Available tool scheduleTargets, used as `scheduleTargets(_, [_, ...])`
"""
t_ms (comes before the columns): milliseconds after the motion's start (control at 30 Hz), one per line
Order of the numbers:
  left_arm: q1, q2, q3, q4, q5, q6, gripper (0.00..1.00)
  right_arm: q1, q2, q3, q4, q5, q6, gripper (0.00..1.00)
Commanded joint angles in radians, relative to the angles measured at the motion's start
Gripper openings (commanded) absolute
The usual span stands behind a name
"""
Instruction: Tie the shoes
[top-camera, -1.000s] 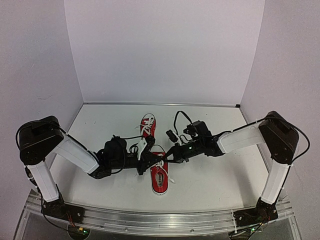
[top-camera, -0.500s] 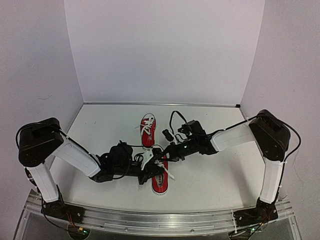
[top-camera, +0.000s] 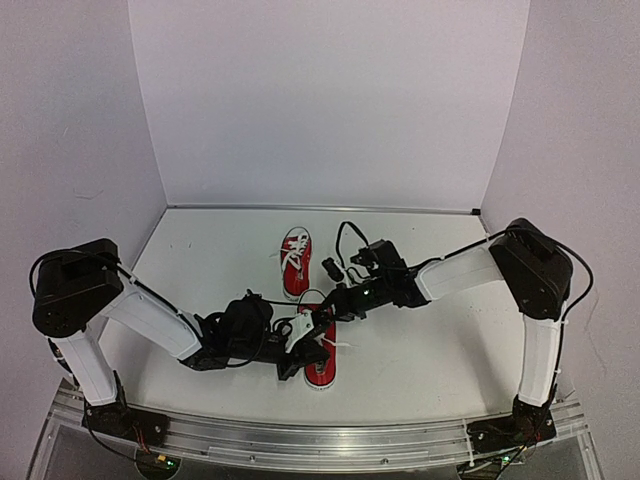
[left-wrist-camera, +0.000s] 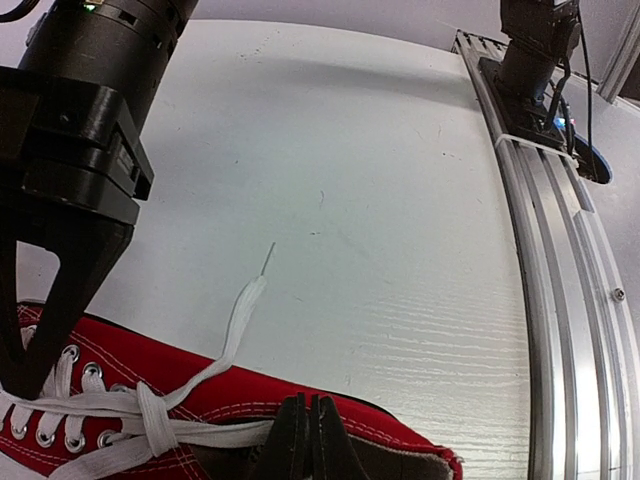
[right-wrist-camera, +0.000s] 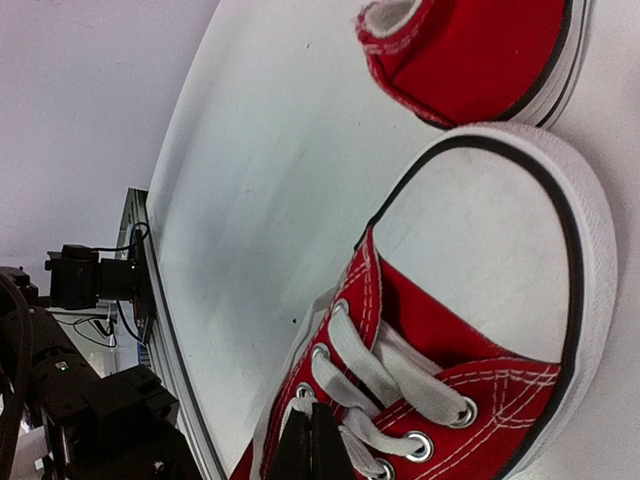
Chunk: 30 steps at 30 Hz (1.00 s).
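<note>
Seen from above, both closed grippers hide most of the near shoe (top-camera: 320, 370) at lower centre. The left gripper (left-wrist-camera: 308, 440) nips its lace (left-wrist-camera: 215, 432); whether the right gripper (right-wrist-camera: 310, 440) holds any is unclear. White table (top-camera: 430, 350), lilac walls (top-camera: 330, 100).

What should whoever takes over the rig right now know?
Left gripper: jaws shut on a lace strand of the near shoe.
Right gripper: jaws shut low at the same shoe's laces; whether it holds one is unclear.
Far shoe: beyond it on the table, neither gripper on it.
Done: one crossover in the near laces.
Left: the bow, then check the far shoe.
</note>
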Motion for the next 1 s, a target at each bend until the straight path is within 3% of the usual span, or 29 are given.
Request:
scheduleTargets(0, [-0.037, -0.031, 0.031, -0.036, 0.044, 0.019, 0.0, -0.031, 0.011, 0.062, 0.028, 0.037, -0.006, 0.0])
scheduleTargets(967, [-0.072, 0.0, 0.085, -0.053, 0.031, 0.027, 0.0, -0.031, 0.05, 0.133, 0.003, 0.005, -0.013, 0.0])
